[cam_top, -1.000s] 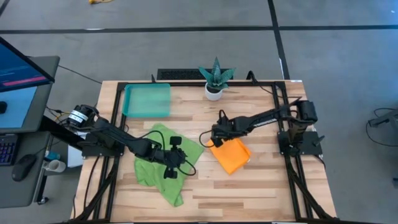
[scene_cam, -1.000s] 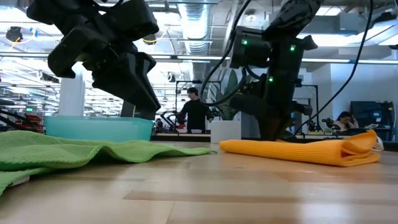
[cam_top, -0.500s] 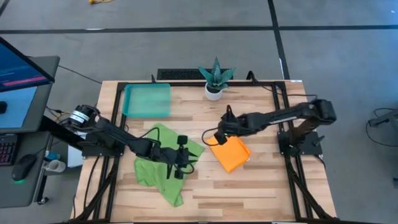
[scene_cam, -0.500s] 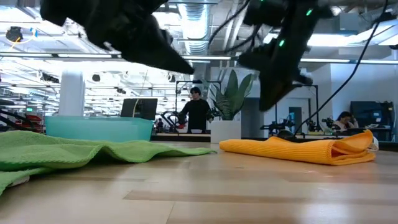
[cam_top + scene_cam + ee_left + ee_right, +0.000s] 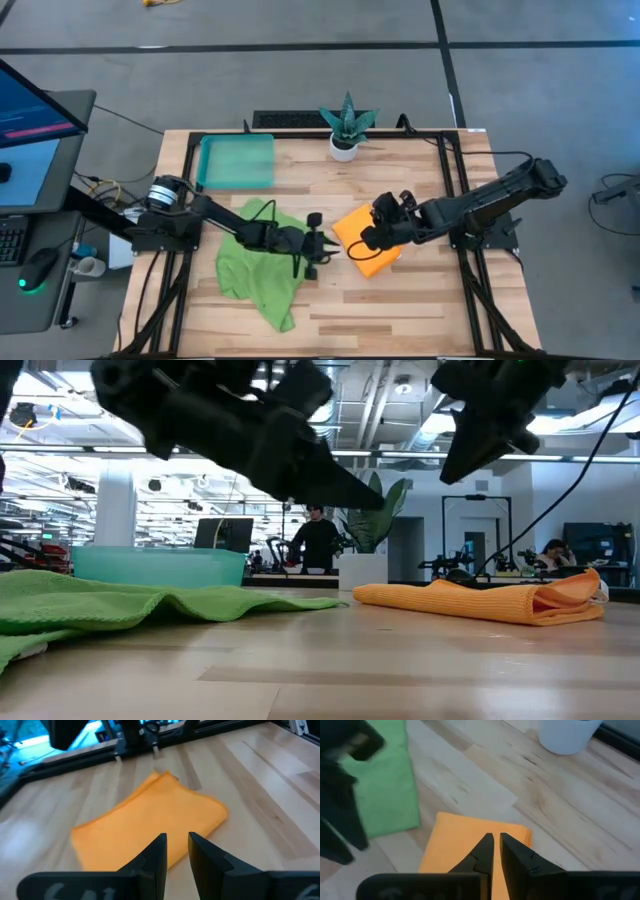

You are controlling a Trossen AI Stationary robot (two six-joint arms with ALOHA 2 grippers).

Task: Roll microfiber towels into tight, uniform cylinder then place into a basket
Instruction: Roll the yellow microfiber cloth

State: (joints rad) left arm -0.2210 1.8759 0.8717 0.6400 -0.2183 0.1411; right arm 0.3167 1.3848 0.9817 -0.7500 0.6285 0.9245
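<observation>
The orange towel (image 5: 372, 266) lies folded flat on the table right of centre. It also shows in the low view (image 5: 480, 600) and both wrist views (image 5: 150, 815) (image 5: 465, 840). The lime green towel (image 5: 250, 270) lies rumpled at the left. The teal basket (image 5: 205, 160) stands at the far left. My left gripper (image 5: 328, 250) hovers between the two towels, its fingers (image 5: 177, 840) a narrow gap apart and empty. My right gripper (image 5: 366, 243) hovers over the orange towel, shut (image 5: 496, 839) and empty.
A white pot with a spiky green plant (image 5: 345, 148) stands at the table's far edge, behind the orange towel. Bare wood lies along the near edge and to the right of the orange towel. A person stands in the room beyond the table (image 5: 315, 540).
My left gripper has risen and gone toward the table's right edge, from over the green towel to the gap beside the orange towel. My right gripper has lifted off the orange towel's far left corner and risen almost straight up, over the towel. Both towels lie still.
</observation>
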